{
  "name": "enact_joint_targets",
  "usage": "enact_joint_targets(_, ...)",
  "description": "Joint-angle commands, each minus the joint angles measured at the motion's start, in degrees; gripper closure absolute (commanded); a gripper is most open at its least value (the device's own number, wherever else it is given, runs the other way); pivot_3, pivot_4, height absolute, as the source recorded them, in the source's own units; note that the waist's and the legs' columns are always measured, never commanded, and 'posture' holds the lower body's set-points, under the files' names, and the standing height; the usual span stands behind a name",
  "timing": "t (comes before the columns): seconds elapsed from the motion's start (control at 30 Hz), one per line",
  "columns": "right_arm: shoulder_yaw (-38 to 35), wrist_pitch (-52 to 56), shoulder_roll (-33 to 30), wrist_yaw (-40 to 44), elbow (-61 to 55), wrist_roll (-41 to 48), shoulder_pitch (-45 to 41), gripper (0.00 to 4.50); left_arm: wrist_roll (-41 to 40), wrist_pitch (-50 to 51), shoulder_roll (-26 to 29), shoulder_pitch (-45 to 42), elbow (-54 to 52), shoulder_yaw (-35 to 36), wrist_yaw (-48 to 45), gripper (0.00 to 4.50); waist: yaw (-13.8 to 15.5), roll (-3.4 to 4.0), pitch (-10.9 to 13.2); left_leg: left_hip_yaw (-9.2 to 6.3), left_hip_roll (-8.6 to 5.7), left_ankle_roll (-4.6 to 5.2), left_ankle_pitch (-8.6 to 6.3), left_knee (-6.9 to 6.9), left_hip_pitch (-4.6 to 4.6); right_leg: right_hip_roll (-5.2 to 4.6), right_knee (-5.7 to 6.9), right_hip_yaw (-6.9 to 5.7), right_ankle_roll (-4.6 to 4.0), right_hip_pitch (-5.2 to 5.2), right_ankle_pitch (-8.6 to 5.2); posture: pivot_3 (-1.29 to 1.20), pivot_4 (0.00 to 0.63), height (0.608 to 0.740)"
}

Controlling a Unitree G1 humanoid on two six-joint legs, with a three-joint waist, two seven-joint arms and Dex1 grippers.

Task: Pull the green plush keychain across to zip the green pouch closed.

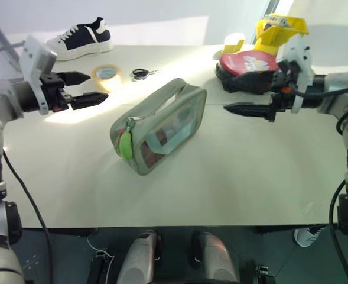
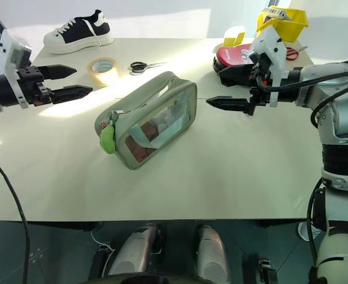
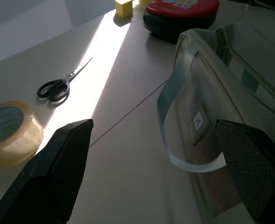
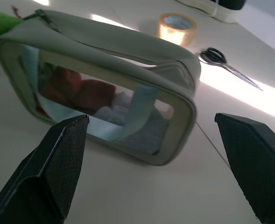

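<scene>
Head views: the green pouch (image 1: 159,125) lies aslant mid-tabletop (image 1: 233,177), the green plush keychain (image 1: 125,144) hanging at its near end. Left gripper (image 1: 84,89) and right gripper (image 1: 244,109) hover on either side, fingers apart, nothing held.

Left wrist view: the pouch's far end with its loop.

Right wrist view: the window side. Judgement: one gripper should brace the pouch while the other pinches the keychain and pulls along the zip line.

Matt cloth green pouch (image 1: 159,125) with glossy clear plastic sides, fuzzy green plush keychain (image 1: 125,144)
</scene>
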Motion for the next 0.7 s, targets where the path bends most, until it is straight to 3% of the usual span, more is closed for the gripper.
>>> enact_joint_targets(0.03, -0.82, -1.43, -0.67, 0.40, 0.07, -0.08, -2.21, 0.00, -0.91, -0.50, 1.47, -2.24, -1.86, 1.48, -0.42, 0.07, 0.00, 0.00, 0.00, 0.00, 0.00, 0.00, 0.00, 0.00, 0.02, -0.01, -0.04, 0.00, 0.01, -0.04, 0.01, 0.00, 0.150, 0.740)
enact_joint_targets(0.37, -0.03, -5.70, 1.08, 0.54, 3.71, -1.76, -2.99, 0.00, -1.85, 0.30, 2.76, -2.49, -3.72, 1.16, -2.08, 0.07, 0.08, 0.00, 0.00, 0.08, -0.02, 0.02, 0.13, -0.02, -0.27, 0.03, 0.04, -0.06, 0.20, -0.20, 0.16, 0.00, 0.150, 0.740)
enact_joint_targets(0.7, 5.85, -10.75, 11.54, -1.97, 8.33, -6.11, -8.35, 0.00, -7.28, 4.82, 5.64, -6.22, -8.45, 0.60, -8.48, 0.07, -0.17, 0.01, 0.00, 0.13, 0.00, 0.08, 0.15, 0.09, -0.26, 0.08, 0.15, -0.06, 0.17, -0.22, 0.20, 0.00, 0.150, 0.740)
